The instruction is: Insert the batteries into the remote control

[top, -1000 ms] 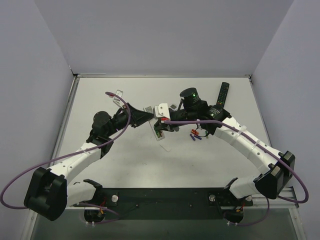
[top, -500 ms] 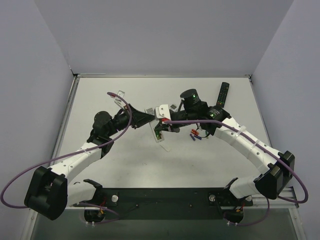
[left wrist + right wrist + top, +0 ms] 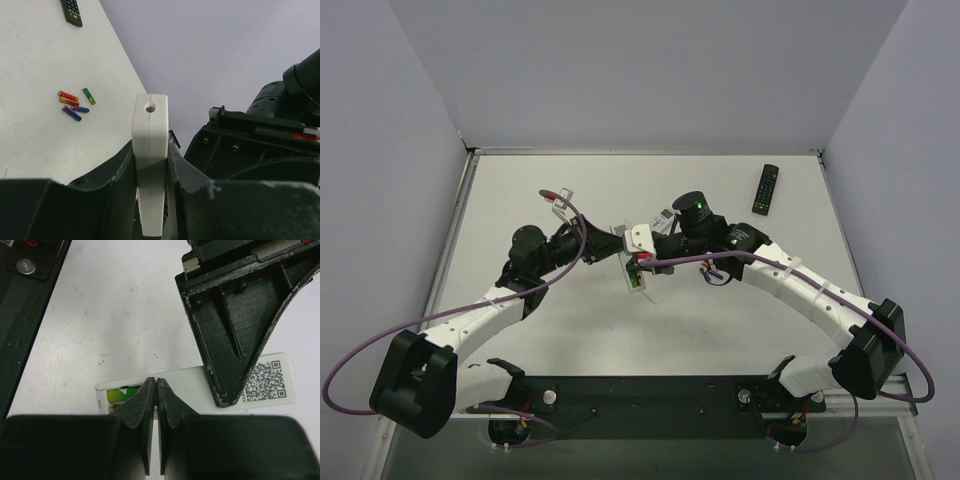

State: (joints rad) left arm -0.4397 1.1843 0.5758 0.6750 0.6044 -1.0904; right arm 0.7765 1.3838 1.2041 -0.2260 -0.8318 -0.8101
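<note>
My left gripper is shut on the slim white remote control, holding it edge-on between its fingers in the left wrist view. In the right wrist view the remote lies back-up with its battery bay open and a green battery in the bay. My right gripper is shut, with its tips on the bay right at that battery's end. A second green battery lies loose on the table. The left gripper's finger presses on the remote near its QR label.
Red cells and purple cells lie beside the loose green one, right of the grippers in the top view. A black remote lies at the back right.
Both grippers and the remote have shifted toward the near side and slightly left. The right arm no longer covers the black remote.
</note>
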